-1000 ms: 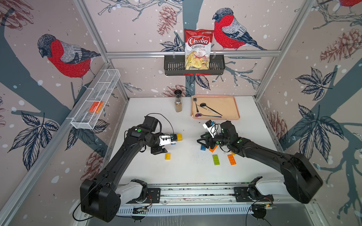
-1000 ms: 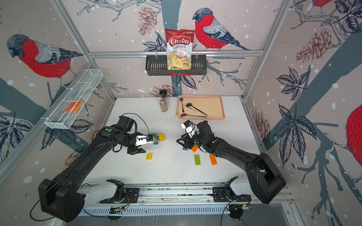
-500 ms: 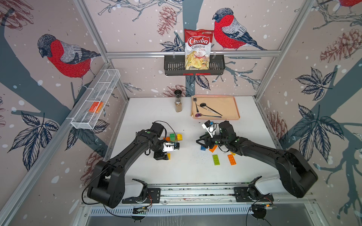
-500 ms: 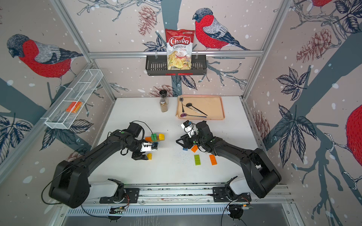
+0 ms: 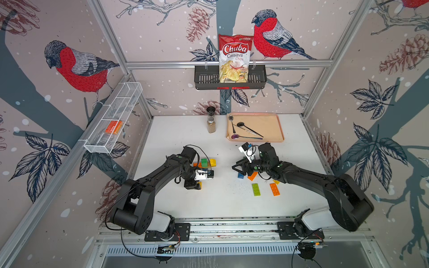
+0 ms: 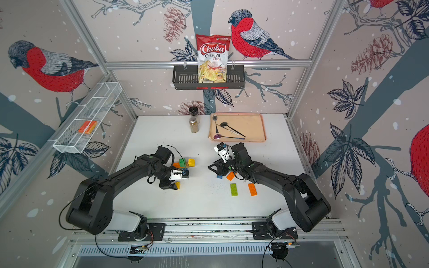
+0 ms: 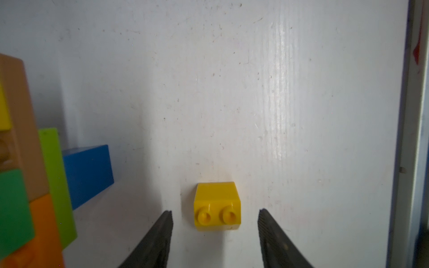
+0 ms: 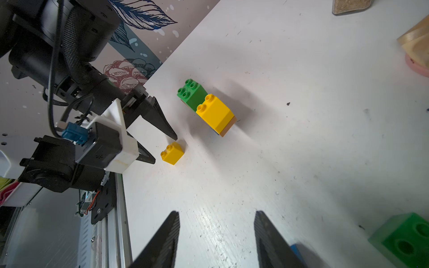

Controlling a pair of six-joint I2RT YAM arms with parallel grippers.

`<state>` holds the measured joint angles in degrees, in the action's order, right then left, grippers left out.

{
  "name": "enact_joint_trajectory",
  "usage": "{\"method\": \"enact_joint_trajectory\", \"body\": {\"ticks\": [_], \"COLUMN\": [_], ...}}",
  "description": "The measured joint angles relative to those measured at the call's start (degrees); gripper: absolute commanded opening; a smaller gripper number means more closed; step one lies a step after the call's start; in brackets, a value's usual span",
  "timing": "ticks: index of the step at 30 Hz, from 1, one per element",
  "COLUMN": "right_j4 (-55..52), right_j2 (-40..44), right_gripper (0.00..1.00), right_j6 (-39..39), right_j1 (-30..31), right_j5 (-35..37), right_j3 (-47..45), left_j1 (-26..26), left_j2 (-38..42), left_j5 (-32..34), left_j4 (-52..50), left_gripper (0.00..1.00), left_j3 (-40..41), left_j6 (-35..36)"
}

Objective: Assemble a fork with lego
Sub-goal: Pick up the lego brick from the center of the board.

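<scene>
1. Left gripper (image 7: pixel 215 211): jaws partly open, one fingertip on each side of the small yellow brick (image 7: pixel 217 206). There is a gap on both sides and no contact shows. The brick's studs face the wrist camera.
2. In both top views the small yellow brick (image 5: pixel 199 185) (image 6: pixel 177 185) is left of frame centre on the white table (image 5: pixel 174 130), mostly hidden by the gripper.
3. Brick stack (image 5: pixel 205 162) (image 6: pixel 185 162): just above the left gripper in frame, standing free with nothing gripping it. Green and yellow squares are on top. The left wrist view shows orange, brown, lime and blue layers.
4. Right gripper (image 8: pixel 216 212): jaws moderately apart and empty, with only bare table between them.
5. In a top view the blue brick (image 5: pixel 240 175) and orange brick (image 5: pixel 252 175) lie just beside the right gripper, right of centre. Cannot tell if they touch it.
6. Lime long brick (image 5: pixel 256 189) and orange long brick (image 5: pixel 274 189): flat, side by side, lower right of centre, apart from both grippers.
7. Tray (image 5: pixel 271 125) holding spoons (image 5: pixel 249 130) is at upper centre-right, with the spice jar (image 5: pixel 211 123) just left of it.
</scene>
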<state>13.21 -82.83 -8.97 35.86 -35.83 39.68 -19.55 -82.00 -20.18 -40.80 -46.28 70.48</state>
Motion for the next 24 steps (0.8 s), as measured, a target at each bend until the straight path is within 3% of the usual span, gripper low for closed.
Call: {"method": "enact_joint_trajectory", "body": {"ticks": [17,24], "right_j4": [0.48,1.25], "right_j2": [-1.2,-2.16], "right_gripper": [0.51,0.49], "right_j6": [-0.37,-0.57], "right_j1": [-0.24,-0.22], "right_j5": [-1.81,-2.45], "right_j3": [-0.22,-0.22], "left_j1": [0.0,0.0], "left_j2": [0.15,0.15], "left_j5": [1.55,2.14], "left_j4": [5.25,6.75], "left_gripper": [0.53,0.43], "left_j3": [4.17,4.85], "left_j6": [-1.09,-1.53]}}
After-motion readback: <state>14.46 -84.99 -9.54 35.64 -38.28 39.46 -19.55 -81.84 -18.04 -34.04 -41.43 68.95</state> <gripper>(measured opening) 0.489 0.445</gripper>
